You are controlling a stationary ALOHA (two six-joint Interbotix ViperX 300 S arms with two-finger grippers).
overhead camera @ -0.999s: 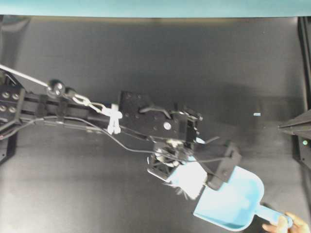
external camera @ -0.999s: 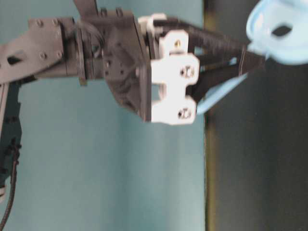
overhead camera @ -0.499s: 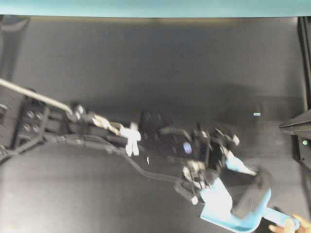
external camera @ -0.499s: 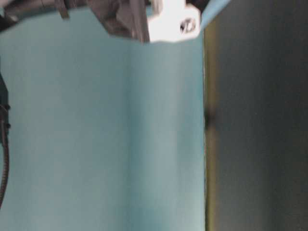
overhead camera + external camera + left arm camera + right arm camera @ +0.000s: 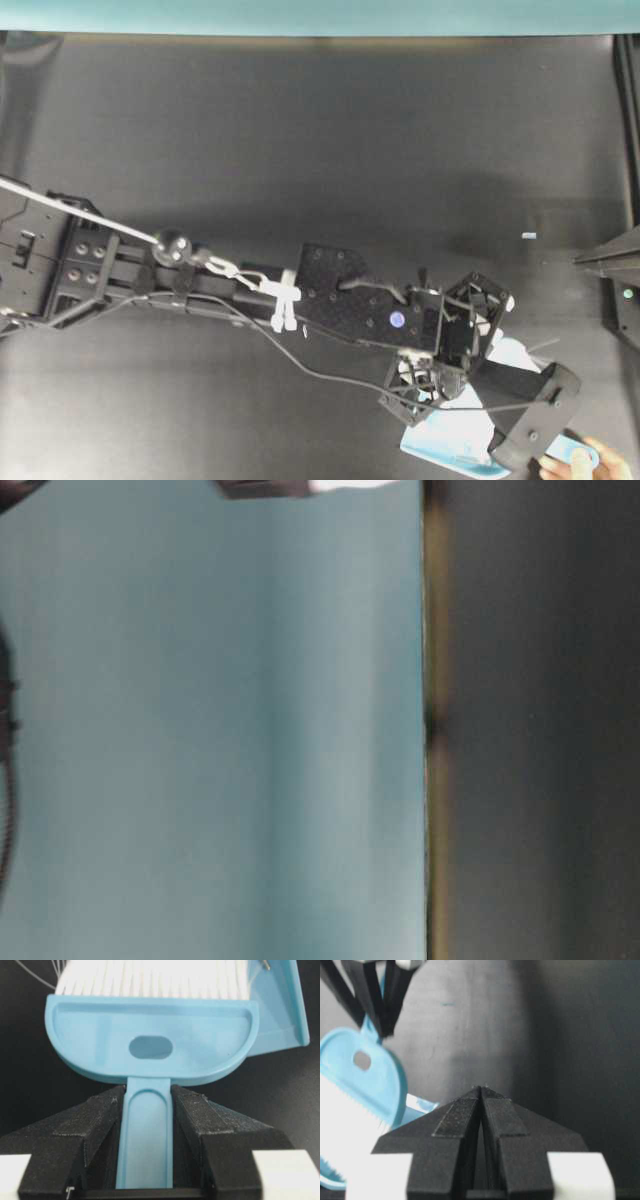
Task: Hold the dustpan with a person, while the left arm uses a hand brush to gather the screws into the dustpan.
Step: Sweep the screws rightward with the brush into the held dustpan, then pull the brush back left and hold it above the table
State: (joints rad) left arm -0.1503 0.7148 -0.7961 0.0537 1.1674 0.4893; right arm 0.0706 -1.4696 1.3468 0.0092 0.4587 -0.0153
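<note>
the left arm is reaching across the black table toward the lower right corner of the overhead view. its left gripper is gripping the thin handle of the brush between both fingers, partly closed on it. the white bristles are pointing away from the wrist camera and lying over the dustpan, whose raised rim is showing at the upper right of that view. one small brass-coloured screw is lying in the dustpan at the top edge. in the overhead view the dustpan is mostly hidden under the wrist, and a person's hand is holding its ring-ended handle at the bottom right corner. the right gripper is sitting apart at the right edge, its jaws pressed together, holding nothing.
</note>
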